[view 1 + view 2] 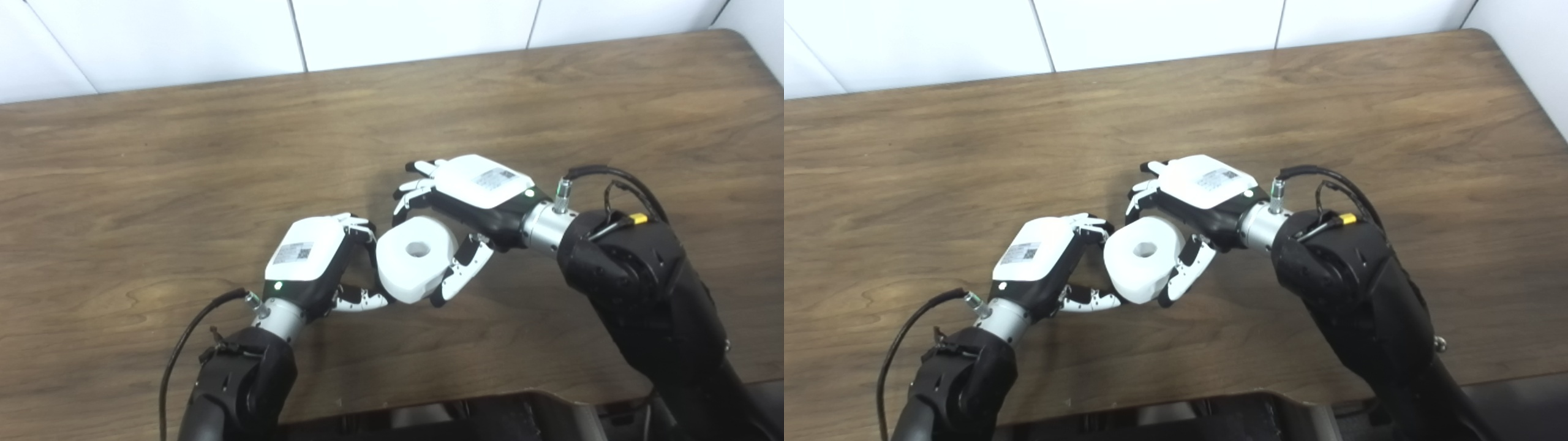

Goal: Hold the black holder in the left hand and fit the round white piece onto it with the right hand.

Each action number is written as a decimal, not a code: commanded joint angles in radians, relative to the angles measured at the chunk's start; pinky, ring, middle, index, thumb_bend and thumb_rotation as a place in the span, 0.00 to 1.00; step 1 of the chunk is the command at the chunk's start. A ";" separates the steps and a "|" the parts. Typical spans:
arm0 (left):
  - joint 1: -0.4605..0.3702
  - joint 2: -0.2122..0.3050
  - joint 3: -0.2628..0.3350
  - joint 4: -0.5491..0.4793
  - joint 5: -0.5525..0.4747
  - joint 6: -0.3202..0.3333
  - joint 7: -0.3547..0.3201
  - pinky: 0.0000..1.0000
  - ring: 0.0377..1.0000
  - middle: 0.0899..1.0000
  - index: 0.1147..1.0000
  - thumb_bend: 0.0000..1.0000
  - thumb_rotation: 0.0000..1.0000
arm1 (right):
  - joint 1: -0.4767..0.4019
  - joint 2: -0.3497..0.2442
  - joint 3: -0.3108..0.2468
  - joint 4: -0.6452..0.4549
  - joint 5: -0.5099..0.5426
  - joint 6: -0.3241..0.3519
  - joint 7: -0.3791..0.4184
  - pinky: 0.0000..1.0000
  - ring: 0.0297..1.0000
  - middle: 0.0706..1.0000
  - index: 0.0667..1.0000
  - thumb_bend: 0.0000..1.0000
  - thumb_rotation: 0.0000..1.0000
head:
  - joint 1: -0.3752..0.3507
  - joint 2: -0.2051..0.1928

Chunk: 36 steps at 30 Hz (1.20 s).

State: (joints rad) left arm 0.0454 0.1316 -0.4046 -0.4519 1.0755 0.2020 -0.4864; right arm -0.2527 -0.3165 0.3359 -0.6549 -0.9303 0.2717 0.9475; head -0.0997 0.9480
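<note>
White casing marks the left hand [312,257]; its fingers curl toward the round white piece [416,258], but the black holder is not visible, so its grip cannot be confirmed. The piece sits between both hands, hole facing up. The right hand [471,196] clamps it from the right.

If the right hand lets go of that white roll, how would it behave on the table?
The white roll looks round with a centre hole, so on its curved side it would probably roll; flat on an end it should sit steady. It keeps its shape between the right hand and left hand, so likely fairly firm.
</note>
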 commanded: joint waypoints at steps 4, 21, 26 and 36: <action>-0.009 0.000 -0.015 0.021 0.001 0.005 -0.030 0.87 0.88 0.79 0.42 0.51 0.05 | -0.064 -0.003 -0.043 -0.050 0.004 0.005 0.005 1.00 1.00 0.92 0.72 1.00 0.40 | 0.004 -0.001; -0.019 0.005 -0.007 0.069 -0.018 0.001 0.006 0.86 0.86 0.77 0.42 0.51 0.05 | -0.165 -0.030 -0.088 -0.122 0.033 0.077 0.145 1.00 1.00 0.93 0.78 1.00 0.42 | 0.007 -0.009; -0.026 0.006 -0.004 0.079 -0.024 0.007 -0.001 0.86 0.87 0.78 0.43 0.51 0.06 | -0.219 -0.046 -0.103 -0.139 0.042 0.101 0.185 1.00 1.00 0.92 0.78 1.00 0.43 | 0.014 -0.013; -0.041 0.004 0.007 0.084 -0.035 0.032 -0.028 0.85 0.87 0.78 0.43 0.52 0.07 | -0.287 -0.067 -0.128 -0.163 0.059 0.172 0.238 1.00 1.00 0.93 0.78 1.00 0.39 | 0.026 -0.027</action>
State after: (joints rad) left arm 0.0054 0.1327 -0.3980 -0.3994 1.0566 0.2009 -0.4683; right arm -0.4898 -0.3677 0.2238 -0.7924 -0.8774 0.4221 1.1587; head -0.0721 0.9204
